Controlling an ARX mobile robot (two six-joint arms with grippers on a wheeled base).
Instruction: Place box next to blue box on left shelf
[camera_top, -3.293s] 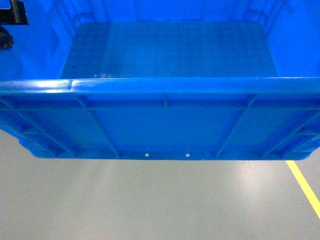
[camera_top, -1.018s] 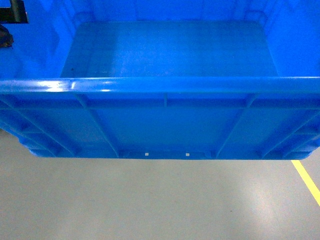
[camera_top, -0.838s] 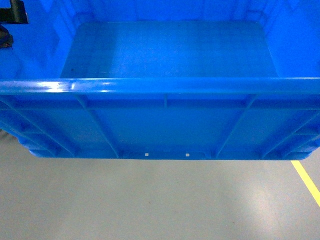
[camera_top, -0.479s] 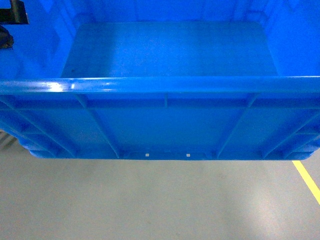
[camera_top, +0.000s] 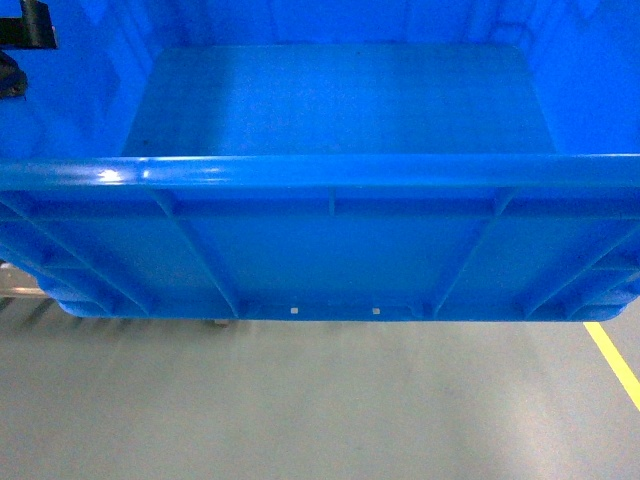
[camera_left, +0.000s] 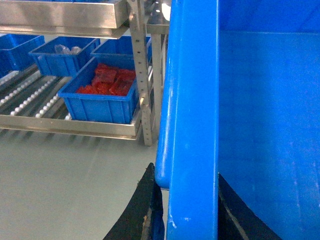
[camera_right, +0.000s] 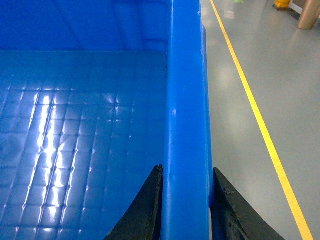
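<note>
**Crate held by both rims above the floor**

Above the grey floor (camera_top: 320, 410), the box (camera_top: 330, 250) hangs in front of the head camera, its thick near rim running level across the view and its ribbed outer wall with diagonal braces facing the lens. Its smooth inner floor is bare.

The left gripper (camera_left: 185, 210) is clamped on the box's left rim: one black finger (camera_left: 145, 210) presses the outer face of the rim and the other sits against the inner wall, with only the rim's thickness between them. The right gripper (camera_right: 184, 205) pinches the right rim in the same way, one dark finger (camera_right: 145, 210) inside the box and the other outside, both touching the plastic. Each pair of jaws is closed to the width of the rim and no further.

In the left wrist view the left shelf (camera_left: 75, 125) stands beyond the box's left side, a silver steel frame with tracks of small white rollers. On it sits a blue box (camera_left: 102, 95) filled with red packets (camera_left: 107, 82), and further blue bins (camera_left: 60, 57) lie behind and to the left of it. The carried box is apart from the shelf, not touching it.

A yellow floor line (camera_right: 255, 120) runs along the right of the box.

No label, brand or readable writing shows on the box or the shelf; two small pale marks on the lower edge of the near wall are too small to read.
</note>
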